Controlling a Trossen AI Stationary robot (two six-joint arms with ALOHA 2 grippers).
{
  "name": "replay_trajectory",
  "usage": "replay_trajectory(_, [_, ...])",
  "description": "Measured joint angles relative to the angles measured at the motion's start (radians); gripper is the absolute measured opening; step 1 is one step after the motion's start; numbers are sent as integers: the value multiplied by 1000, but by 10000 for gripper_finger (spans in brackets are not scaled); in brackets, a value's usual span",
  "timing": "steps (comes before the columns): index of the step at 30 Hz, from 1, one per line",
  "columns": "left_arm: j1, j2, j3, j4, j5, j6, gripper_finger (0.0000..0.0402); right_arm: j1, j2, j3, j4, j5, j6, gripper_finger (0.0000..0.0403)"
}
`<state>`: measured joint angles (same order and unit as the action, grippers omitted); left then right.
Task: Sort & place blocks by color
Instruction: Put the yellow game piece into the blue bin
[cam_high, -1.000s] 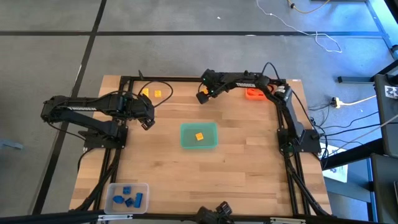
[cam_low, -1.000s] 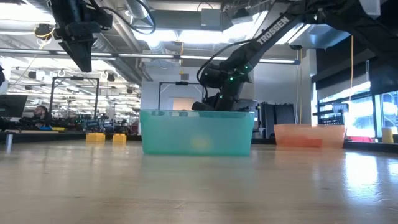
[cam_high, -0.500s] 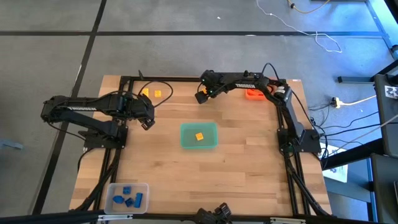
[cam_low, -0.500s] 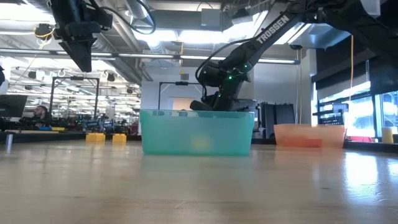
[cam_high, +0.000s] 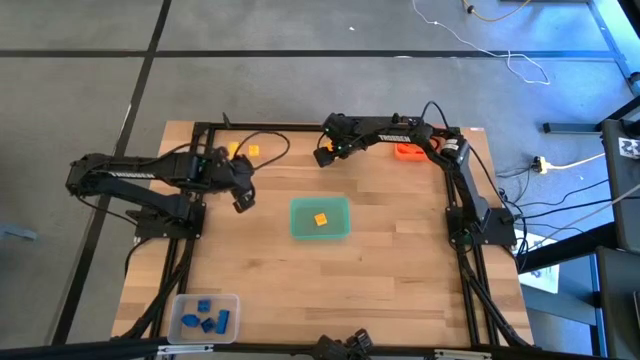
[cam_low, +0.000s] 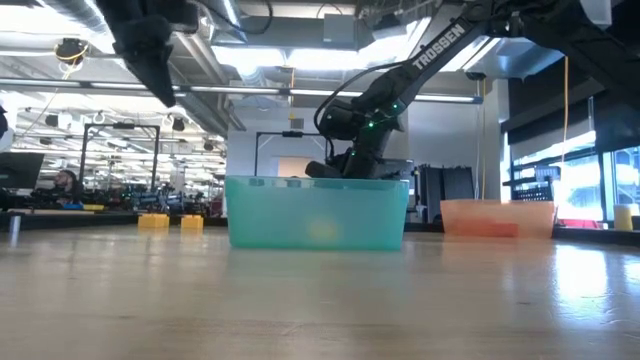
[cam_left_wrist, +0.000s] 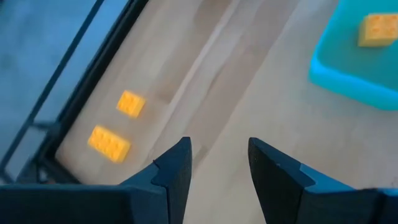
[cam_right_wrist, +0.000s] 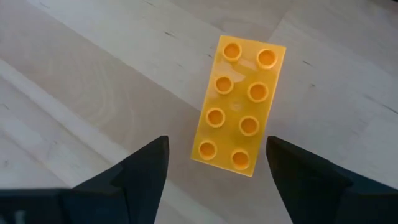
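My right gripper (cam_high: 322, 157) is open and low over the far middle of the table. In the right wrist view its fingers (cam_right_wrist: 146, 171) stand on either side of a yellow eight-stud block (cam_right_wrist: 239, 106) that lies flat on the wood, untouched. My left gripper (cam_high: 243, 203) is open and empty, raised above the table left of the green tray (cam_high: 300, 232). One yellow block (cam_high: 320, 220) lies in that tray. Two more yellow blocks (cam_high: 233, 148) (cam_high: 253, 151) lie at the far left; they also show in the left wrist view (cam_left_wrist: 130, 104) (cam_left_wrist: 109, 143).
An orange tray (cam_high: 408, 150) stands at the far right by the right arm. A clear tray (cam_high: 232, 300) with several blue blocks (cam_high: 204, 317) sits at the near left corner. A black frame (cam_high: 200, 127) runs along the table's edges. Bare wood lies in front of the green tray.
My left gripper has moved a little toward the table's right edge, toward the green tray, staying raised and open.
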<state>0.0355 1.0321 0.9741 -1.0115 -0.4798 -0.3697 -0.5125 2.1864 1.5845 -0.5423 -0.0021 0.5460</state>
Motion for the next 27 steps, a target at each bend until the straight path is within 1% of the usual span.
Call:
replay_trajectory(4, [2,0,0,48,0,63,149,1,0,0,-8,0,0,268])
replay_trajectory(8, [1,0,0,49,1,65,149,6,0,0,-32,-1,0,268])
replay_trajectory(15, [1,0,0,49,0,67,149,7,-1,0,-19,-1,-14,261])
replay_trajectory(20, [1,0,0,48,-1,67,149,7,-2,0,-17,-44,-24,258])
replay_trajectory(22, [1,0,0,48,-1,66,149,9,-4,0,-19,-45,-1,243])
replay_trajectory(23, [1,0,0,48,-1,66,149,12,-6,0,-19,-45,0,228])
replay_trajectory(27, [1,0,0,48,-1,66,149,14,-8,17,-12,-36,-45,152])
